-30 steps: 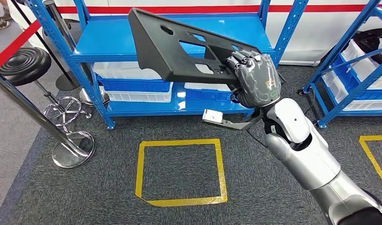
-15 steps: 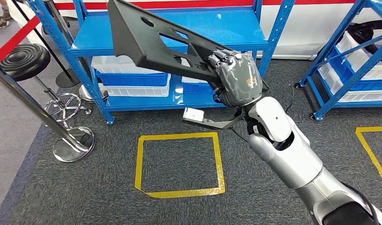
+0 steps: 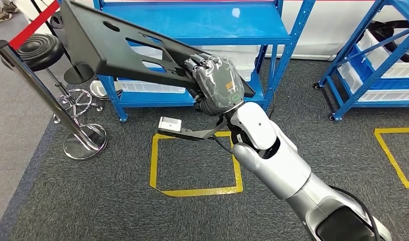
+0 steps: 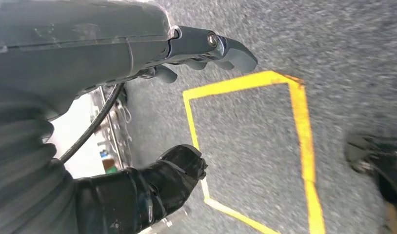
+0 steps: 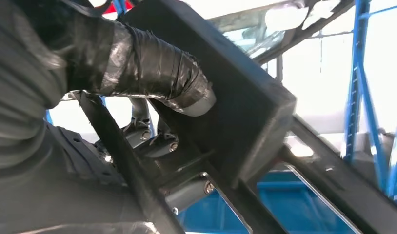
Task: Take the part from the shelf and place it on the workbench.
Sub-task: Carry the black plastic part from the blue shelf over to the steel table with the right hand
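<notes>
- Right hand (image 3: pixel 216 80) of mine is clamped onto one end of the big black plastic part (image 3: pixel 119 47), fingers wrapped over its near edge, and the whole panel is up in the air, tilted, sticking out to my left.
- From my right wrist camera you can see my thumb (image 5: pixel 152 68) pressed across a flat face of the part, with the ribs and cutouts of the panel running past it.
- That part is off the blue shelf (image 3: pixel 202 22) entirely; it hangs in front of it, over the dark carpet (image 3: pixel 67 201), high above the floor.
- Left hand (image 4: pixel 187 97) hangs down by my side holding nothing, fingers loosely apart, looking at carpet and a corner of yellow tape.
- Off to my left there's a black round stool (image 3: pixel 39 50) on a chrome base and a shiny metal post (image 3: pixel 46 95) with a red belt.
- Second blue rack (image 3: pixel 363 60) with white bins sits to my right.
</notes>
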You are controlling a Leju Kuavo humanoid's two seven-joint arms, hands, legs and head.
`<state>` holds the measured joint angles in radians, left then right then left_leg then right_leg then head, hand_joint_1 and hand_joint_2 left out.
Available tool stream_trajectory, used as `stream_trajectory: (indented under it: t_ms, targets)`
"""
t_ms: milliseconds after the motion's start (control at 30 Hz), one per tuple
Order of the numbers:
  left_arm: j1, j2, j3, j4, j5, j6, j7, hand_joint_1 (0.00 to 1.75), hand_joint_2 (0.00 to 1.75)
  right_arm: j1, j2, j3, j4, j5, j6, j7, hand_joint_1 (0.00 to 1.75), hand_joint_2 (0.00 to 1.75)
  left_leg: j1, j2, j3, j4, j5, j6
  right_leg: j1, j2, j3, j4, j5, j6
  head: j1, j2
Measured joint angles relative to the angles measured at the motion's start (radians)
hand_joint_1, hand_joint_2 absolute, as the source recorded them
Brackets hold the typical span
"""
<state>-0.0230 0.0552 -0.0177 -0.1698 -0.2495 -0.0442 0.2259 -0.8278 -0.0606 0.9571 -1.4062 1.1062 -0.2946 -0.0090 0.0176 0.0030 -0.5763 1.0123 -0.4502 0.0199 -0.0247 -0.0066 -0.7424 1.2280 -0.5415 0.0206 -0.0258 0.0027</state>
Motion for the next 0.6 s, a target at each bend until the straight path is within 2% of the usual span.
stream_trajectory:
  t_ms: [33,67,100,133,167,200,233,267,300,333,367,400,433,467,500,533,567,600]
  targets:
    - [0.001,-0.001,-0.002,0.000,-0.003,0.002,-0.003,0.00,1.75,0.001,-0.011,0.000,0.000,-0.002,-0.002,0.000,1.75,1.75,-0.004,0.001,-0.016,0.004,0.010,0.003,0.002,0.001,-0.008,0.062,-0.027,-0.001,0.000,0.000]
    - [0.002,-0.002,-0.003,0.000,-0.005,0.004,-0.005,0.00,1.75,0.003,-0.020,0.000,0.000,-0.003,-0.003,0.000,1.75,1.75,-0.009,0.002,-0.032,0.008,0.019,0.006,0.006,0.002,-0.005,0.103,-0.028,-0.005,0.000,0.000]
    - [0.003,-0.003,-0.003,0.000,-0.006,0.005,-0.006,0.00,1.75,0.004,-0.028,0.000,0.000,-0.003,-0.004,0.001,1.75,1.75,-0.015,0.002,-0.048,0.012,0.028,0.007,0.010,0.002,0.012,0.112,-0.009,-0.011,0.000,0.000]
    - [0.003,-0.004,-0.004,0.000,-0.007,0.005,-0.006,0.00,1.75,0.005,-0.035,0.000,0.000,-0.004,-0.005,0.002,1.75,1.75,-0.020,0.002,-0.063,0.015,0.038,0.008,0.014,0.003,0.046,0.086,0.020,-0.020,0.000,0.000]
    - [0.004,-0.005,-0.004,0.000,-0.008,0.005,-0.007,0.00,1.75,0.006,-0.039,0.000,-0.002,-0.004,-0.005,0.004,1.75,1.75,-0.025,0.002,-0.075,0.017,0.047,0.008,0.021,0.003,0.094,0.029,0.037,-0.034,0.000,0.000]
    - [0.004,-0.007,-0.005,0.000,-0.009,0.005,-0.007,0.00,1.75,0.006,-0.041,0.000,-0.004,-0.004,-0.005,0.006,1.75,1.75,-0.029,0.003,-0.086,0.019,0.056,0.007,0.026,0.002,0.149,-0.048,0.034,-0.047,0.000,0.000]
    - [0.005,-0.009,-0.005,0.000,-0.010,0.006,-0.007,0.00,1.75,0.006,-0.042,0.000,-0.008,-0.004,-0.006,0.007,1.75,1.75,-0.030,0.004,-0.091,0.018,0.066,0.005,0.031,0.002,0.193,-0.114,0.024,-0.055,-0.001,0.000]
    - [0.006,-0.010,-0.005,0.000,-0.010,0.006,-0.008,0.00,1.75,0.005,-0.043,0.000,-0.011,-0.004,-0.007,0.008,1.75,1.75,-0.029,0.006,-0.094,0.015,0.077,0.002,0.035,0.003,0.220,-0.161,0.013,-0.060,-0.001,0.000]
    - [0.007,-0.011,-0.006,0.000,-0.010,0.007,-0.008,0.00,1.75,0.004,-0.044,0.000,-0.013,-0.004,-0.009,0.008,1.75,1.75,-0.028,0.007,-0.094,0.010,0.088,-0.002,0.037,0.003,0.230,-0.185,0.011,-0.061,0.000,0.000]
    - [0.009,-0.011,-0.006,0.000,-0.010,0.007,-0.008,0.00,1.75,0.003,-0.046,0.000,-0.014,-0.004,-0.010,0.008,1.75,1.75,-0.027,0.006,-0.094,0.002,0.100,-0.007,0.037,0.002,0.225,-0.195,0.022,-0.063,0.000,0.000]
    - [0.008,-0.010,-0.006,0.000,-0.010,0.007,-0.008,0.00,1.75,0.002,-0.047,0.000,-0.014,-0.004,-0.011,0.009,1.75,1.75,-0.027,0.005,-0.098,-0.001,0.100,-0.012,0.035,0.000,0.219,-0.206,0.038,-0.067,0.000,0.000]
    - [0.008,-0.010,-0.006,0.001,-0.010,0.008,-0.008,0.00,1.75,0.001,-0.048,0.000,-0.015,-0.004,-0.011,0.008,1.75,1.75,-0.028,0.002,-0.107,0.007,0.081,-0.017,0.030,-0.003,0.212,-0.217,0.053,-0.073,0.000,0.000]
    - [0.008,-0.010,-0.006,0.001,-0.010,0.008,-0.008,0.00,1.75,0.001,-0.048,0.000,-0.016,-0.004,-0.011,0.008,1.75,1.75,-0.028,0.000,-0.117,0.034,0.041,-0.023,0.025,-0.005,0.201,-0.228,0.070,-0.078,0.000,0.000]
    - [0.007,-0.010,-0.006,0.001,-0.012,0.008,-0.009,0.00,1.75,0.001,-0.049,0.000,-0.017,-0.005,-0.011,0.009,1.75,1.75,-0.023,-0.001,-0.130,0.080,-0.015,-0.028,0.023,-0.006,0.188,-0.230,0.086,-0.081,-0.001,0.000]
    - [0.008,-0.011,-0.006,0.001,-0.015,0.008,-0.012,0.00,1.75,0.003,-0.053,0.000,-0.019,-0.008,-0.011,0.009,1.75,1.75,-0.018,-0.001,-0.140,0.141,-0.067,-0.033,0.022,-0.005,0.172,-0.231,0.100,-0.083,-0.001,0.000]
    - [0.009,-0.012,-0.007,0.001,-0.021,0.011,-0.017,0.00,1.75,0.009,-0.064,-0.001,-0.024,-0.016,-0.012,0.010,1.75,1.75,-0.014,-0.001,-0.146,0.205,-0.099,-0.039,0.021,-0.006,0.155,-0.229,0.113,-0.080,-0.001,0.000]
    - [0.011,-0.013,-0.008,0.001,-0.027,0.015,-0.024,0.00,1.75,0.018,-0.082,-0.003,-0.033,-0.026,-0.013,0.009,1.75,1.75,-0.009,-0.001,-0.145,0.255,-0.104,-0.044,0.021,-0.007,0.137,-0.227,0.126,-0.077,-0.001,0.000]
    - [0.012,-0.015,-0.009,0.001,-0.033,0.019,-0.031,0.00,1.75,0.030,-0.105,-0.007,-0.044,-0.038,-0.014,0.006,1.75,1.75,-0.005,-0.001,-0.133,0.281,-0.084,-0.049,0.019,-0.010,0.117,-0.223,0.138,-0.072,-0.001,0.000]
